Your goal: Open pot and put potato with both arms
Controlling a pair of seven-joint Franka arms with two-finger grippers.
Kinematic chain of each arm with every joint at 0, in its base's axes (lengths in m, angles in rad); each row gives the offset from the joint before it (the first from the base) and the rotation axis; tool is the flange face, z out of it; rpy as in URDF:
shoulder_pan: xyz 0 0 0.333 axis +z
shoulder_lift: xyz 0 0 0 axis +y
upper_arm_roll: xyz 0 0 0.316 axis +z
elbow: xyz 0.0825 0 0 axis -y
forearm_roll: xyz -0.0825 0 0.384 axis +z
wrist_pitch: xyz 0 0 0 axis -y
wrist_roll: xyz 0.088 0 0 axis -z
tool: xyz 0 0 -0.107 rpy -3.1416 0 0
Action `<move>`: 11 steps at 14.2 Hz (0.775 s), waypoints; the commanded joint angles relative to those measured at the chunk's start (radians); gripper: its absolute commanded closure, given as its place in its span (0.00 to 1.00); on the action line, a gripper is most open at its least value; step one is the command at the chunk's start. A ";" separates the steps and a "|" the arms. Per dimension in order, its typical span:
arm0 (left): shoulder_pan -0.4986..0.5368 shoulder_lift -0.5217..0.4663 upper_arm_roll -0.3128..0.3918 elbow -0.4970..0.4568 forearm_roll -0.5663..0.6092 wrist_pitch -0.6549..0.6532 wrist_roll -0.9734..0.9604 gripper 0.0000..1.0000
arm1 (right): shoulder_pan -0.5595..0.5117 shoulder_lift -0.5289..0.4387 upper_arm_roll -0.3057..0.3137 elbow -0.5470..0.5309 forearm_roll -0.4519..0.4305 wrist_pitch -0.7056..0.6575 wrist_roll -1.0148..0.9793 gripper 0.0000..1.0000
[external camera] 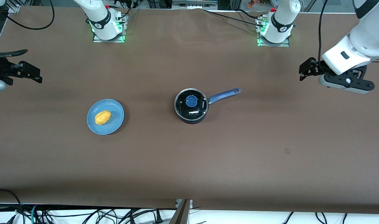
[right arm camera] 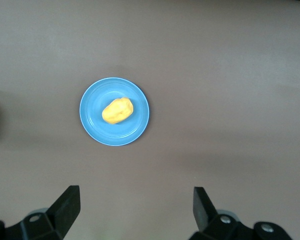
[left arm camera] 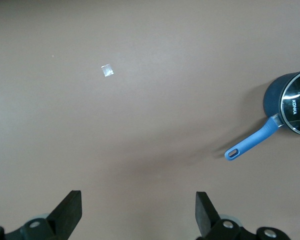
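The black pot (external camera: 191, 106) stands mid-table with its glass lid and blue knob (external camera: 191, 100) on; its blue handle (external camera: 224, 95) points toward the left arm's end. It also shows in the left wrist view (left arm camera: 290, 102). The yellow-orange potato (external camera: 102, 117) lies on a blue plate (external camera: 114, 109) toward the right arm's end, and shows in the right wrist view (right arm camera: 117, 110). My left gripper (external camera: 304, 70) is open and empty, up over bare table at the left arm's end (left arm camera: 138, 215). My right gripper (external camera: 33, 73) is open and empty over the right arm's end (right arm camera: 135, 212).
The brown table (external camera: 189, 161) carries a small tape mark (external camera: 287, 151) nearer the front camera at the left arm's end, also seen in the left wrist view (left arm camera: 107, 71). Both arm bases stand along the table's edge farthest from the camera. Cables hang below the front edge.
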 commanded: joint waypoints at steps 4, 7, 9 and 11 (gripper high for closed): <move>0.007 0.097 0.008 0.037 0.013 -0.040 0.004 0.00 | -0.014 0.004 0.007 0.009 0.014 0.001 0.004 0.00; 0.039 0.108 0.010 0.040 0.025 -0.106 0.013 0.00 | -0.015 0.004 0.007 0.009 0.014 0.001 0.004 0.00; 0.043 0.094 0.007 0.031 -0.086 -0.160 -0.050 0.00 | -0.014 0.004 0.007 0.009 0.014 0.001 0.004 0.00; 0.027 0.099 -0.002 0.021 -0.170 -0.156 -0.254 0.00 | -0.014 0.004 0.007 0.009 0.014 0.001 0.004 0.00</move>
